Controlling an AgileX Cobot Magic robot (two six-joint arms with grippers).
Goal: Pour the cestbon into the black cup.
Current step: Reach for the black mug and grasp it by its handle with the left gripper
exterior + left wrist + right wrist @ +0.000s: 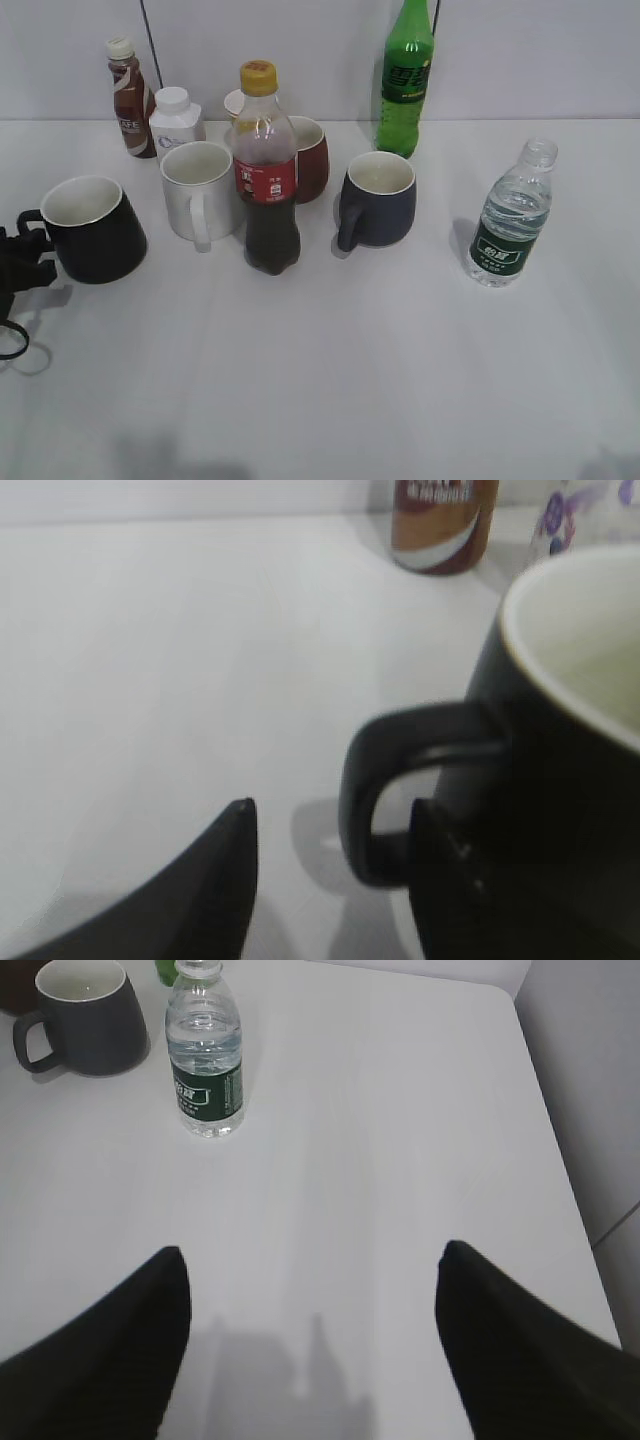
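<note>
In the exterior view, the water bottle (512, 220) is standing upright and capped on the worktop (380, 380), well to the right of the cola bottle (267, 175), which serves as the central landmark. The black cup (92, 228) is sitting far to the left of the cola bottle, past the white mug (200, 190). The left end effector (25, 262) is hanging at the picture's left edge, right by the cup's handle; nothing is lifted, so the pouring is not yet begun.

In the left wrist view, the left end effector (335, 880) is reaching around the black cup (560, 780): one finger appears to be pressing near the cup's wall below the handle, the other standing apart on the outer side. Its jaws are spread with a gap, apparently gripping nothing yet.

In the right wrist view, the right end effector (310, 1350) is hovering spread wide and empty, well apart from the water bottle (205, 1060), which is standing beside a dark grey mug (85, 1015). Judging from this, grasping the bottle, carrying it over and tipping it all remain to be done.
</note>
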